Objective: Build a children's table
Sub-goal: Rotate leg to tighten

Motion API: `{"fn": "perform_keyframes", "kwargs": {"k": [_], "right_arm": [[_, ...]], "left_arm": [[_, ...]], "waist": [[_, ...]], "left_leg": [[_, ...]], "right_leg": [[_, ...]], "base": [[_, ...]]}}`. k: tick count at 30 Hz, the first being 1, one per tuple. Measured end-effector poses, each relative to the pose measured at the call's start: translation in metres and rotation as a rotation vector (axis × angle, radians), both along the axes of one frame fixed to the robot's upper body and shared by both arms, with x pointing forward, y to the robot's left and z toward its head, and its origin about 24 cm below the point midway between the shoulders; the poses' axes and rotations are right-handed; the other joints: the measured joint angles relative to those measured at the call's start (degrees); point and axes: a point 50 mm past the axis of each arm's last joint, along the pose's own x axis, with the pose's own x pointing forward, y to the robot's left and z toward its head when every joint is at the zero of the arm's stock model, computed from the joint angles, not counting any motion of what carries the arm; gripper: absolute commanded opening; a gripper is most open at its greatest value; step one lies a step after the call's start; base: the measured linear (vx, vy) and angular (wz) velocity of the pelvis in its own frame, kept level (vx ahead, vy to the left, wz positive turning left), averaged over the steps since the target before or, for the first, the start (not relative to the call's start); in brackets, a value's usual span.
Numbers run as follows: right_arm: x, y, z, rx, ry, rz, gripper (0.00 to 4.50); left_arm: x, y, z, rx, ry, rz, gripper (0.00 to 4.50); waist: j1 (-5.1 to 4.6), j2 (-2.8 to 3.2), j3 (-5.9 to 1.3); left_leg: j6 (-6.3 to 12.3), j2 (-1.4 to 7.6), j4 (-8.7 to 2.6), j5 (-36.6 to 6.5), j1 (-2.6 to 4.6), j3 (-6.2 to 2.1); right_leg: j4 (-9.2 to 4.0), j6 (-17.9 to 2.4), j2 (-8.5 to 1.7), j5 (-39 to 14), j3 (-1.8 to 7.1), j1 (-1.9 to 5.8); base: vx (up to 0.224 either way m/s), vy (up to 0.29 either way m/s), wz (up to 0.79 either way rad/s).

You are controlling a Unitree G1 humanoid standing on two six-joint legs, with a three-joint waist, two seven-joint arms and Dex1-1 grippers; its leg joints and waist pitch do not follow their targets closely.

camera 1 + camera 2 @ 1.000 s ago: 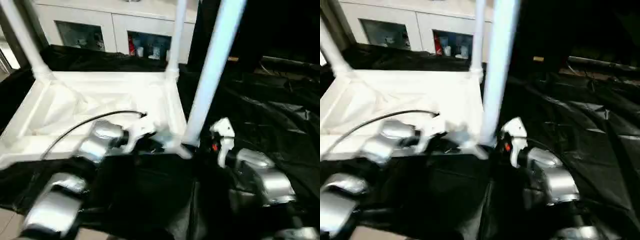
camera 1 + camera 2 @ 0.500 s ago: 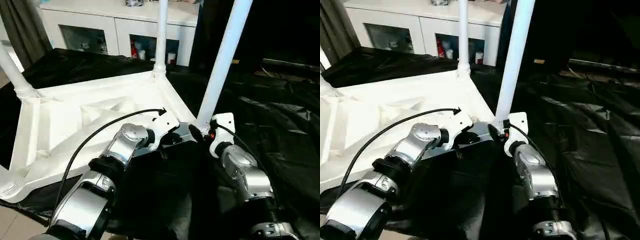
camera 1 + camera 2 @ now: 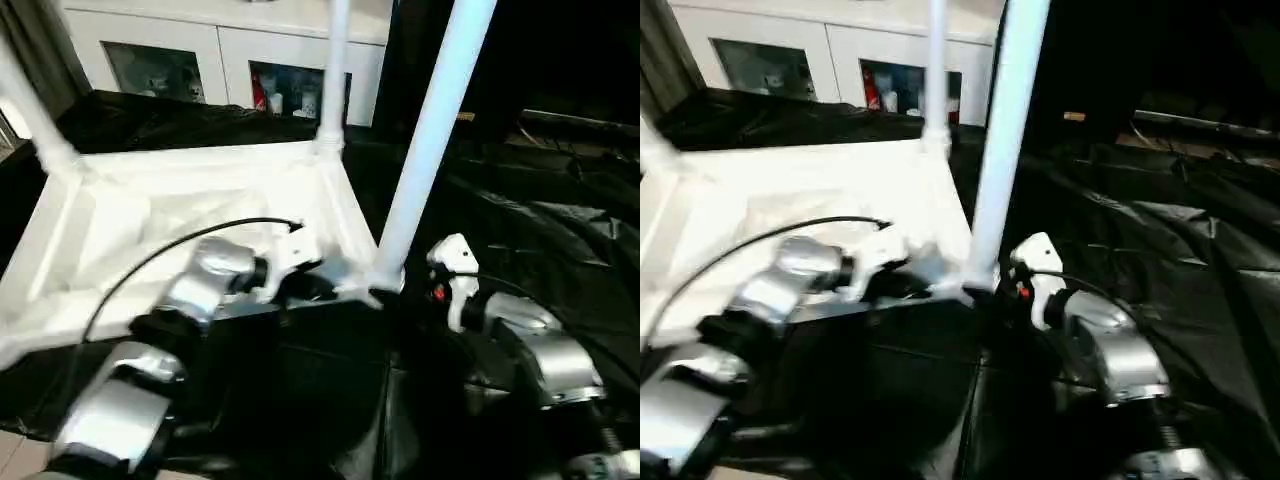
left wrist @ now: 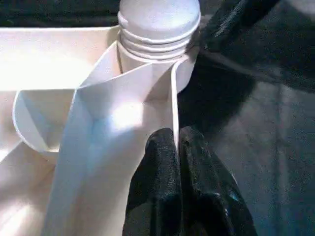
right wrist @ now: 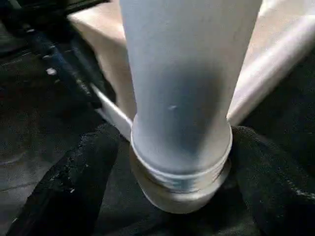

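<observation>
Children's table (image 3: 180, 210) upturned, left claw (image 4: 176, 147) pinching its rim, right claw (image 5: 172, 187) spread around leg (image 3: 425, 140).

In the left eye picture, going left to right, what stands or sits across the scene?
Far-left leg → left gripper at the tabletop's edge → far leg → near leg → right gripper → black sheet.

Black sheet (image 3: 560, 240) (crinkled) carries upturned tabletop (image 3: 150, 215).
</observation>
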Motion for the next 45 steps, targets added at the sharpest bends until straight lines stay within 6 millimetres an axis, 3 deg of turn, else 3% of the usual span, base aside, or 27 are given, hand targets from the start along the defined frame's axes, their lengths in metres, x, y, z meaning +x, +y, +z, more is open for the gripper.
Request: {"fn": "perform_keyframes", "kwargs": {"k": [5,9,19,22,27,30,32,35,37,40,41,45], "right_arm": [[-0.001,0.006,0.000,0.007,0.006,0.052,3.77],[-0.001,0.007,0.000,0.016,0.013,0.056,3.43],[-0.002,0.006,-0.001,0.020,0.028,0.043,2.73],[0.001,0.009,-0.004,0.034,0.024,-0.028,2.71],[0.012,0.014,-0.012,0.063,0.013,-0.332,2.68],[0.021,0.017,-0.017,0.089,0.034,-0.554,2.68],[0.024,0.015,-0.017,0.068,0.033,-0.616,2.67],[0.024,0.017,-0.018,0.067,0.036,-0.640,2.67],[0.024,0.018,-0.018,0.067,0.034,-0.643,3.23],[0.024,0.021,-0.019,0.060,0.021,-0.648,3.43],[0.025,0.021,-0.019,0.057,0.015,-0.647,3.72],[0.024,0.021,-0.018,0.037,-0.002,-0.578,3.81]], "left_arm": [[-0.004,-0.001,0.001,0.001,0.018,-0.048,0.00],[-0.004,-0.001,0.001,0.003,0.015,-0.052,0.00],[-0.005,0.000,0.000,0.004,0.007,-0.050,0.00],[-0.003,-0.004,-0.002,0.003,-0.017,-0.011,0.00],[0.007,-0.026,-0.006,-0.010,-0.063,0.131,0.00],[0.010,-0.048,-0.010,-0.007,-0.078,0.213,0.00],[0.009,-0.060,-0.012,-0.013,-0.071,0.241,0.00],[0.009,-0.060,-0.013,-0.011,-0.067,0.254,0.00],[0.009,-0.061,-0.014,-0.011,-0.065,0.254,0.00],[0.008,-0.062,-0.014,-0.010,-0.071,0.250,0.00],[0.008,-0.062,-0.014,-0.010,-0.072,0.248,0.00],[0.009,-0.057,-0.013,-0.010,-0.085,0.230,0.00]], "waist": [[0.53,-0.09,0.05],[0.48,-0.41,0.24],[0.38,-0.40,0.23],[0.34,-0.39,0.21],[0.03,-0.50,0.14],[-0.09,-0.60,0.06],[-0.19,-0.61,0.06],[-0.20,-0.61,0.06],[-0.20,-0.50,0.00],[-0.31,-0.47,-0.02],[-0.33,-0.47,-0.02],[-0.52,-0.55,0.01]], "left_leg": [[0.23,0.01,0.32,0.0,-0.36,0.07],[0.07,0.03,0.49,-0.1,-0.36,0.08],[0.06,0.05,0.59,-0.1,-0.31,0.08],[0.06,0.03,0.65,-0.1,-0.27,0.08],[0.05,-0.01,0.73,-0.1,-0.14,0.10],[0.06,-0.07,0.82,-0.1,0.08,0.10],[0.07,-0.15,0.76,-0.1,0.32,0.10],[0.07,-0.17,0.45,-0.1,0.61,0.08],[0.07,-0.19,0.29,-0.1,0.63,0.07],[0.07,-0.31,0.25,-0.1,0.59,0.06],[0.07,-0.35,0.25,-0.1,0.57,0.07],[0.08,-0.37,0.23,-0.1,0.47,0.05]], "right_leg": [[0.21,0.0,-0.06,0.0,0.03,-0.27],[0.51,0.0,-0.07,0.0,0.10,-0.38],[0.62,0.0,-0.08,0.0,0.12,-0.35],[0.63,-0.1,-0.08,0.1,0.15,-0.31],[0.54,-0.1,-0.13,0.1,0.20,-0.11],[0.49,0.2,-0.16,-0.1,0.30,0.16],[0.30,0.2,-0.19,-0.1,0.35,0.43],[-0.03,0.3,-0.19,-0.1,0.27,0.51],[-0.29,0.3,-0.17,-0.1,0.23,0.53],[-0.35,0.2,-0.19,-0.1,0.37,0.61],[-0.36,0.2,-0.21,-0.1,0.40,0.61],[-0.35,0.2,-0.21,-0.1,0.39,0.57]], "base": [[0.000,0.000,0.00],[0.000,0.000,0.00],[0.000,0.000,0.00],[0.000,0.000,0.00],[0.000,0.000,0.00],[0.000,0.000,0.00],[0.000,0.000,0.00],[0.000,0.000,0.00],[0.000,0.000,0.00],[0.000,0.000,0.00],[0.000,0.000,0.00],[0.000,0.000,0.00]]}}
